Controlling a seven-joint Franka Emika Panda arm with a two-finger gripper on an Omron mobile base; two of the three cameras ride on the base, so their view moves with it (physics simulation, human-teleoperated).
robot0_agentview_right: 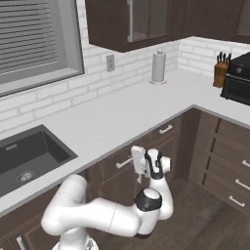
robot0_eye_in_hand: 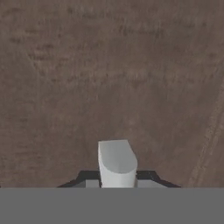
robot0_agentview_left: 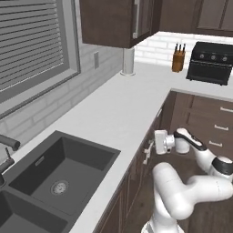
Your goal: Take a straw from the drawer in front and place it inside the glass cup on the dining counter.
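Observation:
My gripper (robot0_agentview_left: 149, 153) (robot0_agentview_right: 131, 164) is pressed up against the dark brown drawer (robot0_agentview_right: 111, 167) under the white worktop, at its slim silver bar handle (robot0_agentview_right: 124, 162). In the hand view the handle's silver end (robot0_eye_in_hand: 117, 161) stands between the two dark fingertips (robot0_eye_in_hand: 89, 178), which touch it on both sides, with the drawer's wood front (robot0_eye_in_hand: 109, 70) right behind. The drawer front looks flush with its neighbours. The straw, the glass cup and the dining counter are out of view.
White worktop (robot0_agentview_left: 118, 102) holds a dark sink (robot0_agentview_left: 59, 175) at left, a paper towel roll (robot0_agentview_right: 158, 66), a knife block (robot0_agentview_left: 178, 57) and a black oven (robot0_agentview_left: 210, 61). More drawers (robot0_agentview_right: 234, 171) line the corner to the right. Wood floor lies below.

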